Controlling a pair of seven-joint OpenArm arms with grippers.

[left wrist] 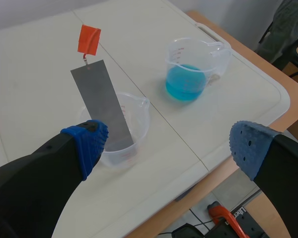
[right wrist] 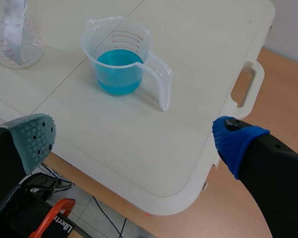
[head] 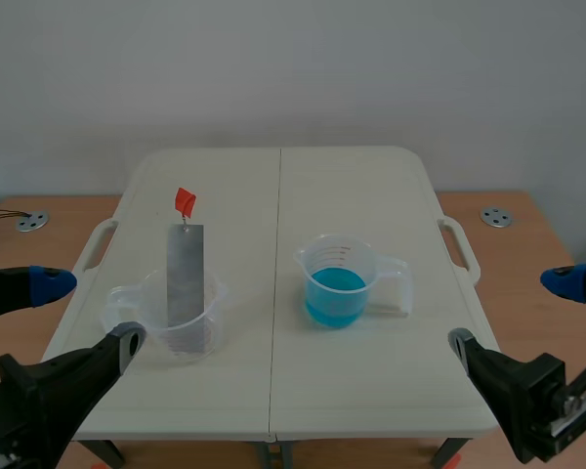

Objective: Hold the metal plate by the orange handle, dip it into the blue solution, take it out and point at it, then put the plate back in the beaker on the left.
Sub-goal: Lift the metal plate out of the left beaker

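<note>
Flanking the front edge of the table, the left gripper and right gripper gape, holding nothing; the left beaker near that edge carries the metal plate, orange handle uppermost; the right beaker holds blue solution

A cream-white folding table with rounded corners carried everything. A seam ran down its middle, away from the robot, and split the top into two halves. A carry handle was moulded into its left edge and another handle into its right edge. On the left half stood a clear beaker with red markings. On the right half, well apart from it, stood a second beaker partly filled with blue liquid, its grip turned toward the right edge. Brown wooden boards showed past both sides of the table, each bearing a round metal disc
</note>
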